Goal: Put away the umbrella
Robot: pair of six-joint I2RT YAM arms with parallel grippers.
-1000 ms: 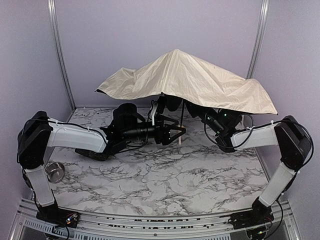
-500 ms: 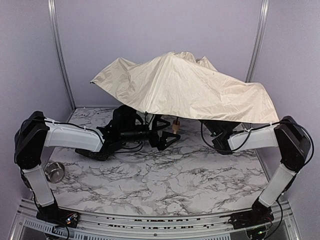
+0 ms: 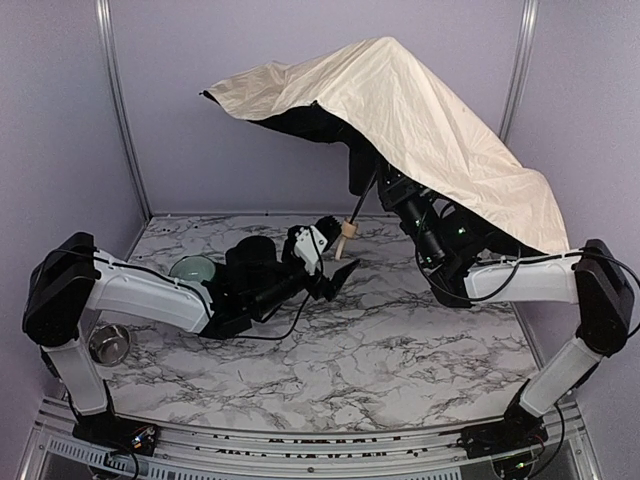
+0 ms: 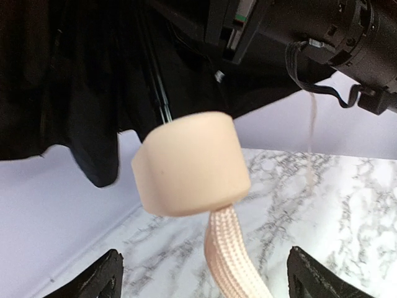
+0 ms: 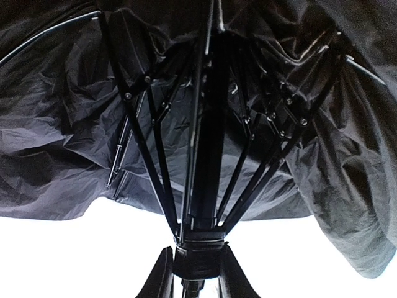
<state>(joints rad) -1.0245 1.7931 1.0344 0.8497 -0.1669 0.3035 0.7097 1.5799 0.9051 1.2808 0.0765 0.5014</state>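
Lilac walls close in a white-and-grey marbled table (image 3: 380,350). Above its far half, in the upper middle and right of the top view, we see the umbrella (image 3: 420,110) held up and tilted. Its cream-beige canopy is spread but slack and creased. It rises to a peak at the top of the frame and sags down over the right arm. Black lining shows under the raised left edge. A thin black shaft (image 3: 360,205) slants down-left to a small tan handle (image 3: 347,232), from which a cream woven strap (image 4: 232,254) hangs.

In the right wrist view we see black ribs fanning out from the shaft, and the right gripper (image 5: 197,264) clamped on the umbrella at the collar where they meet. The left gripper (image 3: 338,250) has its jaws wide apart, with the handle just beyond them and touching neither. At the left of the frame a teal bowl (image 3: 195,267) and a metal cup (image 3: 108,343) stand on the table.
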